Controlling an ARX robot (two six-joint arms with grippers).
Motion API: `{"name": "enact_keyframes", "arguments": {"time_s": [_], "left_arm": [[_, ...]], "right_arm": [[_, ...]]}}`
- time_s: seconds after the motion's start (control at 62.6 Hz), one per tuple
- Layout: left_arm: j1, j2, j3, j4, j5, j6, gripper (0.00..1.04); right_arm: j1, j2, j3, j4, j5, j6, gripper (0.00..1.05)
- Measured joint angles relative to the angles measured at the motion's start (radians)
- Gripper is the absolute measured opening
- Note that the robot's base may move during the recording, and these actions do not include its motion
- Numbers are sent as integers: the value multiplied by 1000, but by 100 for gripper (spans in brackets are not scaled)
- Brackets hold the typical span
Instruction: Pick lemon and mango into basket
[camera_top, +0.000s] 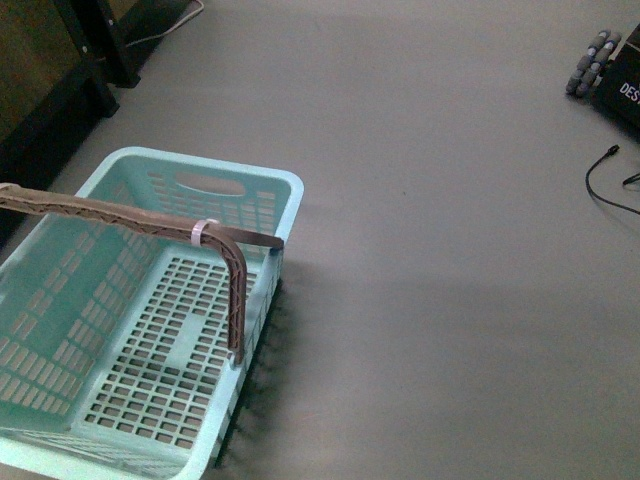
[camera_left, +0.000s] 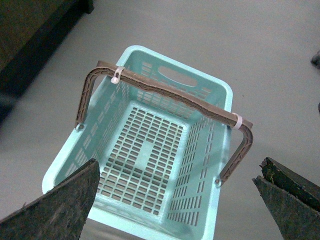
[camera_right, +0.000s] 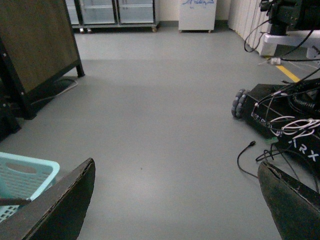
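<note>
The light turquoise basket (camera_top: 150, 330) stands on the grey floor at the lower left of the front view, its brown ribbed handle (camera_top: 120, 216) raised across it with a white tie. Nothing lies inside it. My left gripper (camera_left: 180, 200) hangs open above the basket (camera_left: 150, 155), with only the slotted bottom between its fingers. My right gripper (camera_right: 180, 200) is open over bare floor, and a corner of the basket (camera_right: 25, 180) shows at one side of its view. The lemon and the mango are out of view. Neither arm shows in the front view.
A dark wooden cabinet (camera_top: 50, 70) stands at the far left. A black wheeled robot base (camera_right: 285, 115) with loose cables (camera_right: 250, 155) sits at the right. Glass-door fridges (camera_right: 115, 12) line the far wall.
</note>
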Motion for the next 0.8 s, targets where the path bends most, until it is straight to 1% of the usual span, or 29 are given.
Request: {"name": "enact_keyframes", "arguments": {"time_s": [0.048,0.176,0.288,0.351,0.479,0.639,0.799], "left_arm": [[3,61,14,45,-1,-39,98],[3,300,48,225,7,-174,98],[5,532,76,371,27,-363,98],[-14,689,87,468,-9,-499,98],[-68,920,119,616,-59,-663,98],[-111,1158,200,720,-109,-792,98],[-134,1343,311,778,-126,-864,98]], "right_arm": [[0,0,0,0,0,0,96],[0,0,0,0,0,0,96],[0,0,0,0,0,0,96],[0,0,0,0,0,0,96],[0,0,0,0,0,0,96],[0,0,0,0,0,0,96],[0,0,0,0,0,0,96]]}}
